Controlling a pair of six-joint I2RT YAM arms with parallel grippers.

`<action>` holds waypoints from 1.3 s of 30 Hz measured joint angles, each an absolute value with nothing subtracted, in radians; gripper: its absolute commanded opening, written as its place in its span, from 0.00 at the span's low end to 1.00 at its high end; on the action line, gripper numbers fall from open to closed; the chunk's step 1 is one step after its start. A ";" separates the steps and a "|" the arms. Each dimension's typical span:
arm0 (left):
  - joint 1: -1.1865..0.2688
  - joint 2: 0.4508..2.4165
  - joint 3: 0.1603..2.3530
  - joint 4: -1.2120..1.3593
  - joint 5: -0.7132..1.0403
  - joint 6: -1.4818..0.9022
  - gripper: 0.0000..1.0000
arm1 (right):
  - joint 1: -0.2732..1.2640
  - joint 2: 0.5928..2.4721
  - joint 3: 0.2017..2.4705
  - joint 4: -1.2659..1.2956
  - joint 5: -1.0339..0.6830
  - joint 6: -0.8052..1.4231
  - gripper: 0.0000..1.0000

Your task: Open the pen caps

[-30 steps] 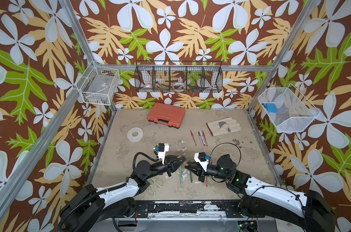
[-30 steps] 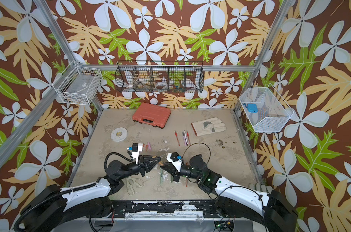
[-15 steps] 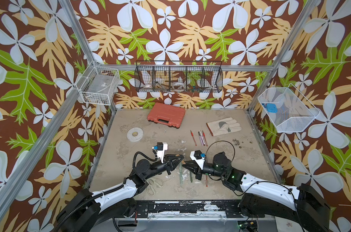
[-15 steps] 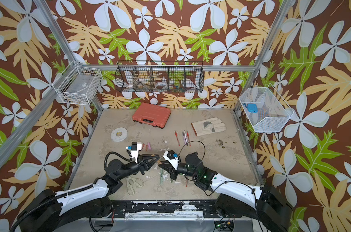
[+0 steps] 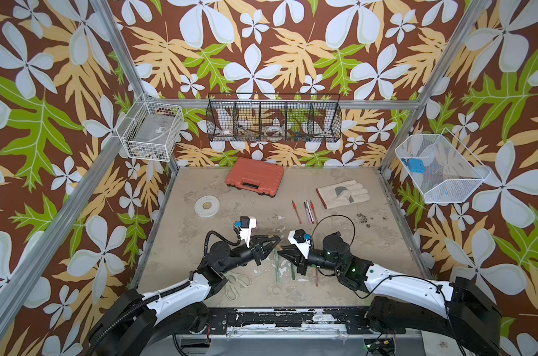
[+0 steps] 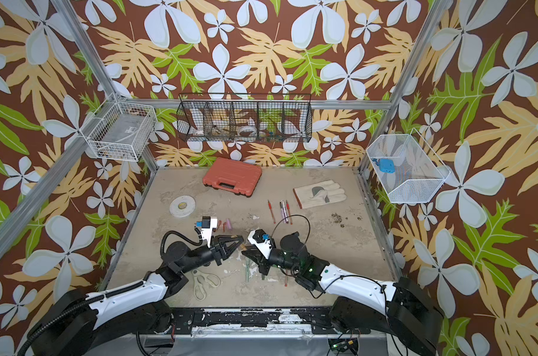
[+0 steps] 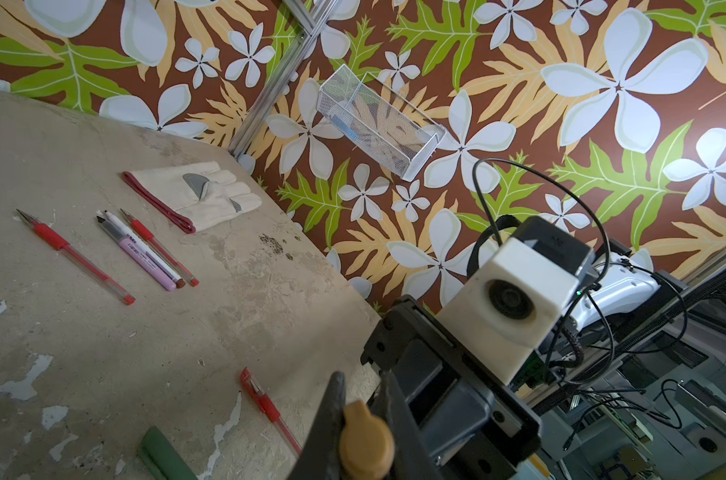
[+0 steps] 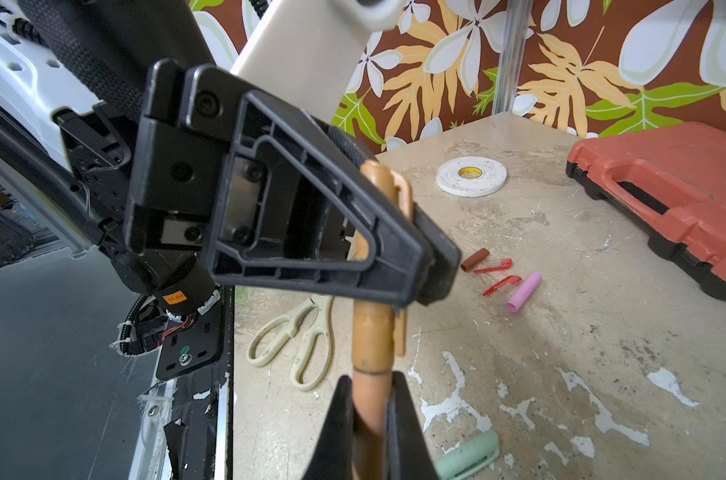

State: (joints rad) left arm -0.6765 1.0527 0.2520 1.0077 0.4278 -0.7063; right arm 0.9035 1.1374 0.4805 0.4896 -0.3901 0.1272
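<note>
Gold cap (image 8: 374,332) pinched in your left claw (image 5: 277,239); right claw (image 5: 280,251) clamped on pen body (image 8: 367,401), arms nose-to-nose abv surface (image 5: 369,246), ctr-front.

We can read only one marking with any confidence: a small orange sticker (image 8: 175,297) on the black motor housing (image 8: 174,266) of the left arm, printed in dark characters that read "V1.04". On the white tape roll (image 8: 448,179), the yellow inner core (image 8: 470,172) carries repeated red marks that look to us like a "3M" logo, though they are not sharp enough to be sure. The pink pen (image 7: 145,257) lying on the table has a line of dark print along its barrel, too small for us to make out.
</note>
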 measured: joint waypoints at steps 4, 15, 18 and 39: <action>-0.666 1.056 0.247 1.017 0.441 -0.727 0.00 | 0.904 1.139 0.482 0.487 -0.390 0.127 0.00; -0.636 1.055 0.230 1.029 0.452 -0.757 0.00 | 0.905 1.187 0.510 0.486 -0.394 0.127 0.00; -0.633 1.050 0.226 1.029 0.453 -0.757 0.00 | 0.905 1.195 0.513 0.487 -0.398 0.127 0.00; -0.597 1.028 0.202 1.026 0.451 -0.783 0.00 | 0.905 1.264 0.552 0.487 -0.412 0.128 0.00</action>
